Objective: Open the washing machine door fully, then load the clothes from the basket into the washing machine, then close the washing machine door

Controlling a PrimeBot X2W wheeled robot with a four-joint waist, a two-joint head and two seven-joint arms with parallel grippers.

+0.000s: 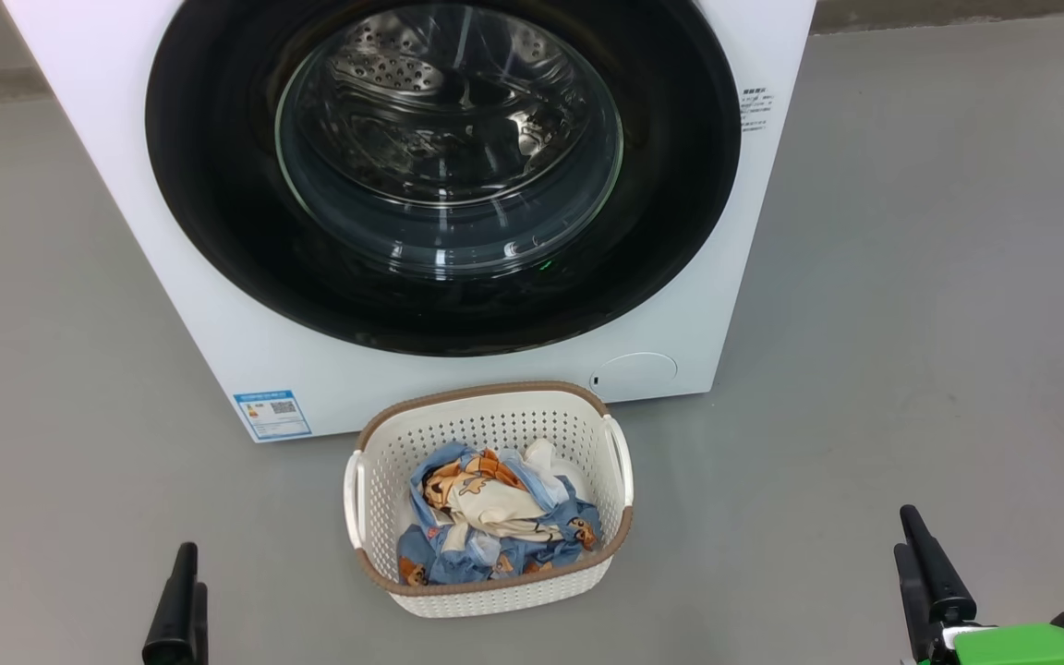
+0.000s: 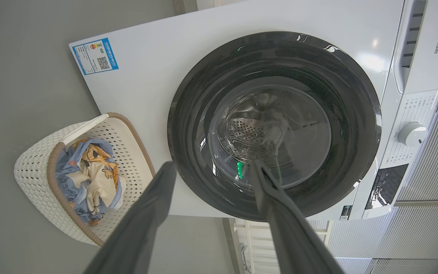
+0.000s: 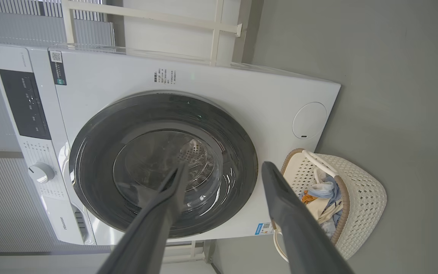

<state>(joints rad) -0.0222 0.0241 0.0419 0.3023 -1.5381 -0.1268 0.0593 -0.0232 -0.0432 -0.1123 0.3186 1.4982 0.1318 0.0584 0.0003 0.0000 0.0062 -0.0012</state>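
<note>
The washing machine (image 1: 246,360) stands ahead, a white front-loader. Its washing machine door (image 1: 447,148), a black ring around a clear glass bowl, lies shut flat against the front. On the floor just before it sits the cream basket (image 1: 490,420) holding the clothes (image 1: 495,517), a blue bundle with orange bears. My left gripper (image 1: 183,563) is low at the left and my right gripper (image 1: 911,536) low at the right, both short of the basket. In the wrist views the left gripper (image 2: 213,164) and right gripper (image 3: 225,166) are open and empty, facing the door (image 2: 272,125) (image 3: 162,163).
Grey floor (image 1: 911,323) spreads to both sides of the machine and basket. The control panel (image 3: 23,102) and a round knob (image 3: 41,172) sit along the machine's top. A blue label (image 1: 272,414) marks the lower front. A white slatted wall (image 2: 432,160) stands beyond.
</note>
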